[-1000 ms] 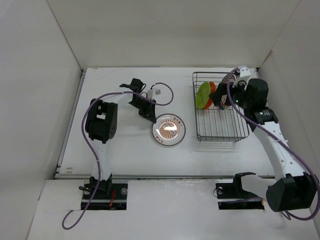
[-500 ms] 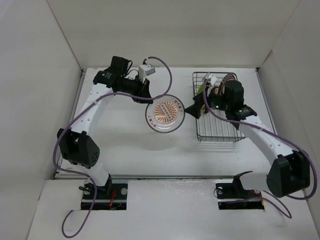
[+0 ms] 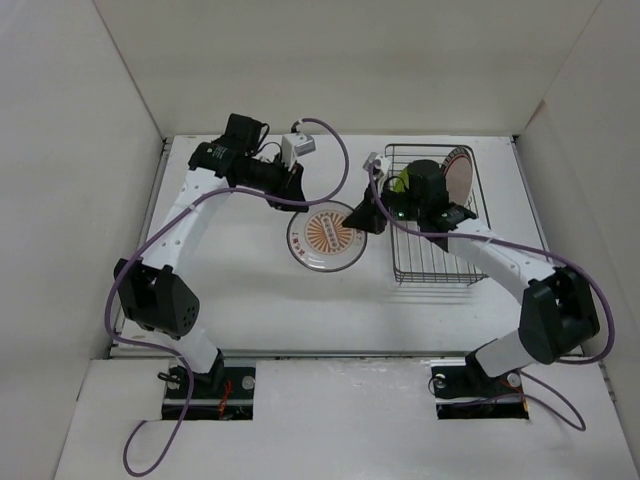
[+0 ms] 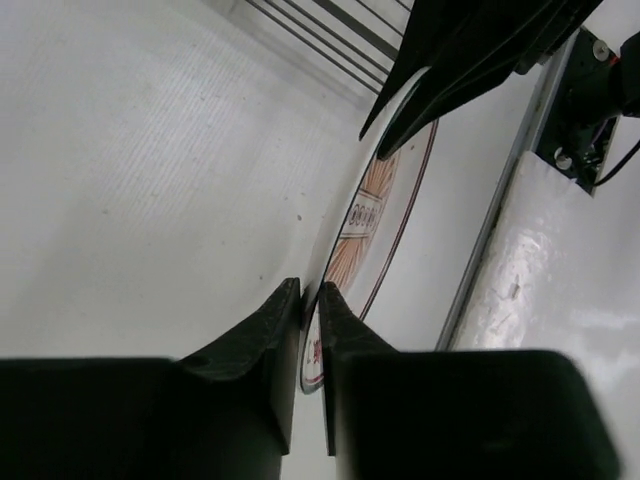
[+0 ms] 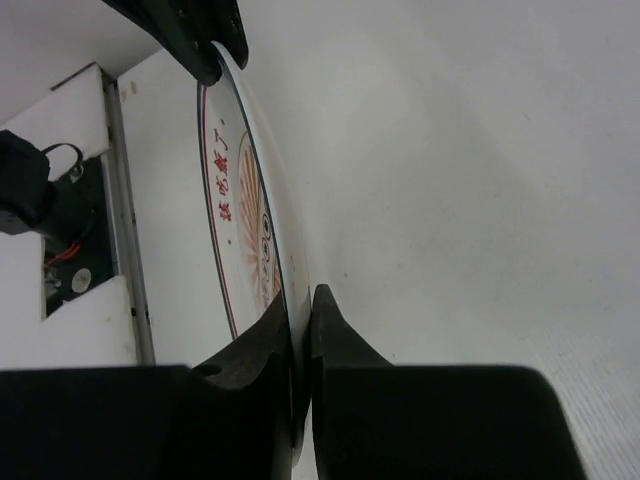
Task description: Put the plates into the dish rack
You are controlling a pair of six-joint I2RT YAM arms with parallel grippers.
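Observation:
The white plate with the orange centre pattern [image 3: 325, 240] hangs tilted above the table, left of the black wire dish rack [image 3: 440, 268]. My left gripper [image 3: 298, 208] is shut on its far left rim, and the fingertips pinch the edge in the left wrist view [image 4: 310, 290]. My right gripper [image 3: 362, 218] is shut on the opposite rim, seen close in the right wrist view [image 5: 300, 295]. Each wrist view shows the plate [image 4: 385, 200] [image 5: 235, 200] edge-on, with the other gripper at its far end. A lime green plate [image 3: 404, 183] and a larger dark-rimmed plate [image 3: 460, 175] stand in the rack.
White walls close in the table on the left, back and right. The rack's wires [image 4: 320, 30] run close beyond the held plate. Purple cables loop over both arms. The arm bases [image 3: 210, 385] sit at the near edge.
The right arm swung left out of the rack and shut on the plate's right rim. The plate, lifted by the left gripper a second ago, has since risen well above the table.

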